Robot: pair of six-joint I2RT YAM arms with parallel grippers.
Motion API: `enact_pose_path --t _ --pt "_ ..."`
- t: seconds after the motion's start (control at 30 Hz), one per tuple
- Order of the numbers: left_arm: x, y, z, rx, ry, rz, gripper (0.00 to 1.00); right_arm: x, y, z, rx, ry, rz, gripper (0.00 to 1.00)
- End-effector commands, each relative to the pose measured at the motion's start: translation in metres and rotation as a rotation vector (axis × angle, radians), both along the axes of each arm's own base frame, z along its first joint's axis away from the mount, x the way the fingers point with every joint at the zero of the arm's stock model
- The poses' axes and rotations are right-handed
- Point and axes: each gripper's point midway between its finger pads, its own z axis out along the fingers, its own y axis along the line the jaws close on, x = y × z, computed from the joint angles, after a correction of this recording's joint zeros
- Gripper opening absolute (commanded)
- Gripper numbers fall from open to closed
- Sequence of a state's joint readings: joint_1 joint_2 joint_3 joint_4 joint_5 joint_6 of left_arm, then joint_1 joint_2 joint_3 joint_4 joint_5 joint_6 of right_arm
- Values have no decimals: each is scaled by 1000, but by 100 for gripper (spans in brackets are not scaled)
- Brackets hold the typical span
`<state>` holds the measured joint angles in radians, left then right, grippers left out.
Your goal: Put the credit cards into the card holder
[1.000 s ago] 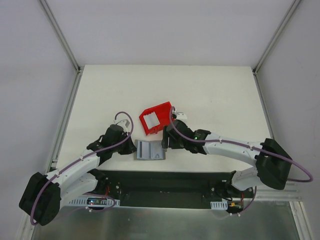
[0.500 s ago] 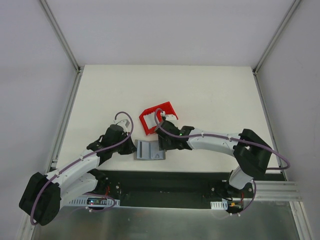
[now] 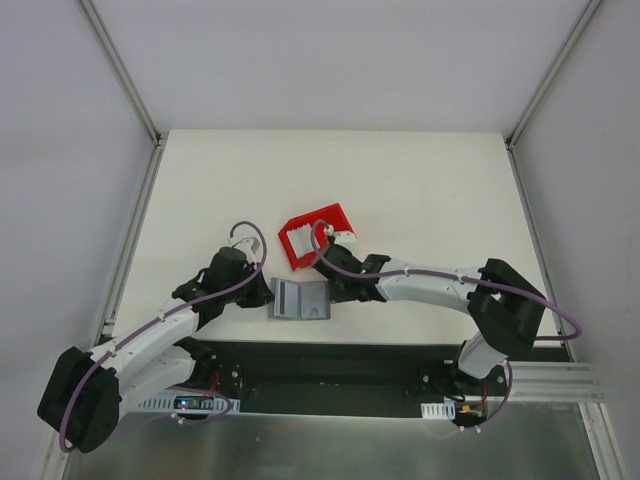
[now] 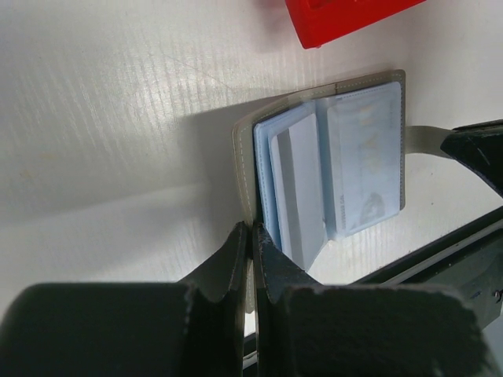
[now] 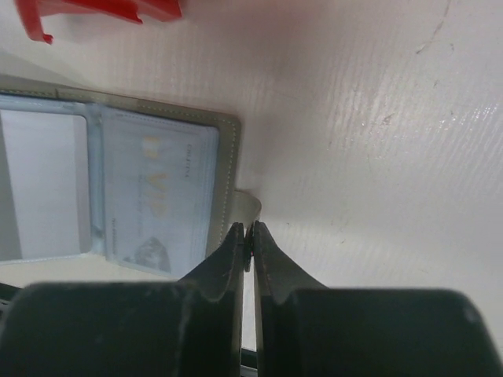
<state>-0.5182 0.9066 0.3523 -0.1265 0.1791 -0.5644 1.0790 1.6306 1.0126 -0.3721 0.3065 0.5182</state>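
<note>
2 GRIPPERS CLAMPED ON THE OPEN CARD HOLDER

Position. The card holder [image 3: 300, 298] lies open and flat at the near edge of the surface [image 3: 420, 190], slotted side up, between the arms.

Left gripper [image 4: 251, 233]: jaws pressed together on the left edge of the cover. Right gripper [image 5: 248, 232]: jaws pressed together on the snap tab [image 5: 250, 206] projecting from the right edge. Judgement: these 2 holds pin the cover open.

Contents. 1 credit card [image 5: 161, 188] with gold lettering sits behind the clear window of the right-hand pocket. The left-hand pocket shows pale blue flaps; whether a card is seated there cannot be determined.

Beyond the holder, near its far edge, stands the red bin [image 3: 322, 218]. A pale flat item lies inside it, probably another card; it is too small to confirm.

Handling (judged). The holder is light, soft and floppy. It will fold or slide unless held at the cover edge or tab. Do not clamp the clear window. Cards are light, thin, stiff and smooth. Grip a card at 1 short edge, leave the leading edge free, and feed it square to the slot mouth; a skewed card will jam on the pocket lip.
</note>
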Motion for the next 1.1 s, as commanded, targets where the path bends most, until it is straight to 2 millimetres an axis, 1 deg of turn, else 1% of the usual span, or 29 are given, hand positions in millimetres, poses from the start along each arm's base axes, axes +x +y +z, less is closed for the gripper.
enact_pose_path --t 0.0,0.07,0.13,0.2,0.3,0.33,0.5,0.57,0.67,0.77,0.83,0.9,0.97,1.0,1.03,1.07 --pt "5 -9 22 -10 -37 -54 0 -2 -6 4 45 -29 -15 3" --pt "6 -11 26 -9 -40 -57 0 -4 0 2 107 -24 -6 1" --pt "6 -13 28 -2 -24 -64 0 -7 4 -2 151 -22 -13 1" --pt "8 -20 34 -2 -19 -81 0 -7 9 -3 214 -34 -24 1" --pt "4 -32 35 26 2 -117 0 -8 12 -3 276 -39 -41 1" --pt "3 -37 36 42 2 -132 0 -6 17 0 309 -51 -44 1" --pt "-2 -59 35 83 37 -174 0 -5 19 0 334 -55 -53 1" --pt "-1 -65 35 94 47 -185 0 -6 19 0 342 -53 -53 1" --pt "-1 -73 37 96 50 -205 0 -5 17 1 345 -63 -64 0" --pt "0 -81 39 105 52 -232 1 -4 9 2 331 -78 -82 1" --pt "-2 -85 38 122 57 -260 8 -3 2 3 307 -91 -91 1" --pt "-2 -91 38 128 66 -276 8 -3 -4 5 286 -102 -97 1" --pt "-3 -99 39 129 63 -302 15 -1 -5 8 288 -117 -100 1" --pt "-5 -103 38 129 73 -314 17 -4 -11 6 259 -110 -99 1" --pt "-6 -106 38 126 80 -320 14 -3 -13 6 252 -110 -104 1" --pt "-8 -109 37 125 86 -328 14 -4 -15 7 250 -113 -107 1"
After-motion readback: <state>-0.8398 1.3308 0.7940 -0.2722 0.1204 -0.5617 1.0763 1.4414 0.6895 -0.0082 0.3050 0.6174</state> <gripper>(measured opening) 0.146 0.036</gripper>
